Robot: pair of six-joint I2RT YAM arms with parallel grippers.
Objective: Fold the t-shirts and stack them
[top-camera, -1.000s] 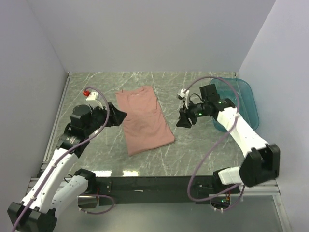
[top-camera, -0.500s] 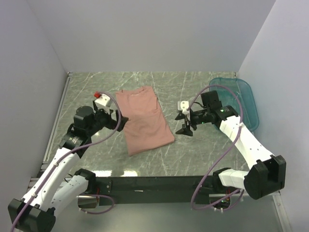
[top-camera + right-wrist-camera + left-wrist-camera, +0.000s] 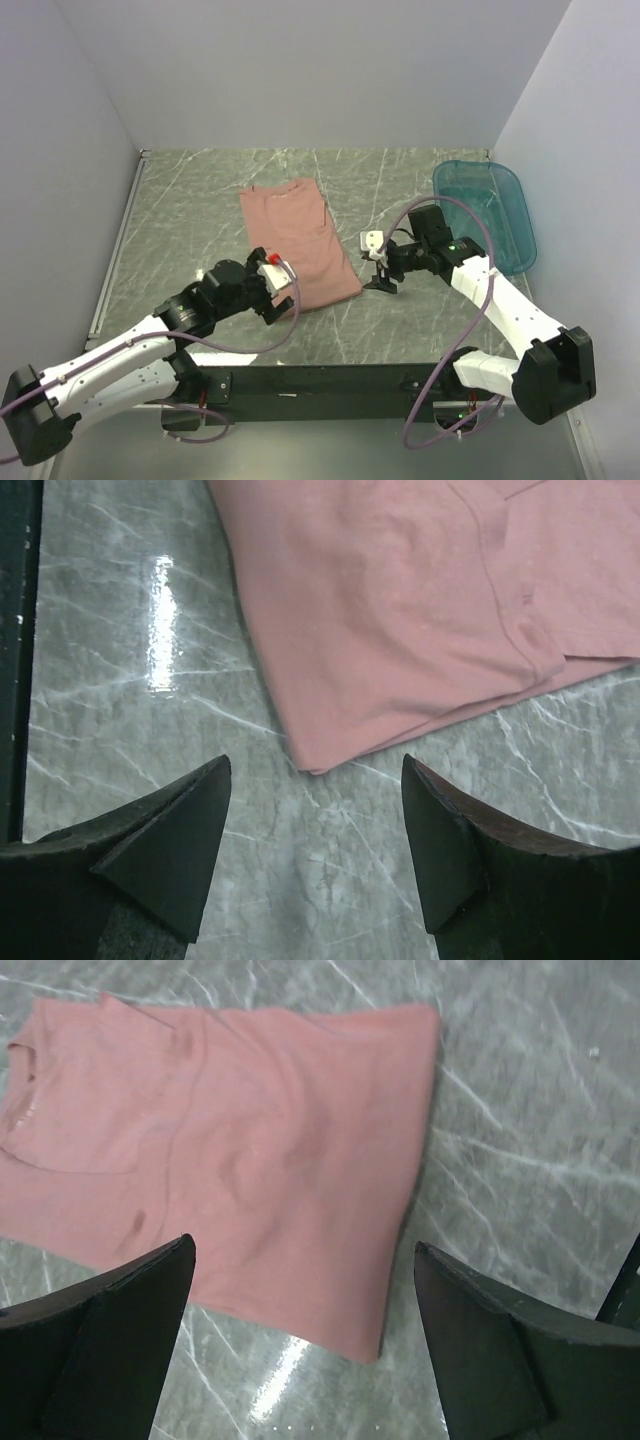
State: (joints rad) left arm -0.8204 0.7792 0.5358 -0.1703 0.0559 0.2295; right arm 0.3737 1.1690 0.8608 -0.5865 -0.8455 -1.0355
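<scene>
1. Top external view, item: t-shirt, dusty pink, the only one in sight. It lies flat on the marble table, well apart from the teal tub, on the tub's left-arm side.
2. Condition: a long narrow panel with the sleeves tucked in, so I judge the lengthwise folds done. The crosswise folds are left to do. I see no second shirt and no pile to stack on.
3. My left gripper: fingers spread wide, holding nothing. It hangs over the shirt's near hem corner, the one farther from the tub.
4. My right gripper: fingers spread, holding nothing. It sits between the tub and the shirt, just beside the hem corner nearer the tub.
5. Left wrist only: the whole panel of the shirt between my fingertips, with the collar at one end, the seam of a tucked layer and a small dark mark. The tub is absent from this view.
6. Right wrist only: the near corner of the shirt above my fingertips. Its edge is doubled, with an upper layer stepped back from it.
7. Top view only: the tub and both arms together. The chest print shows in no view.
</scene>
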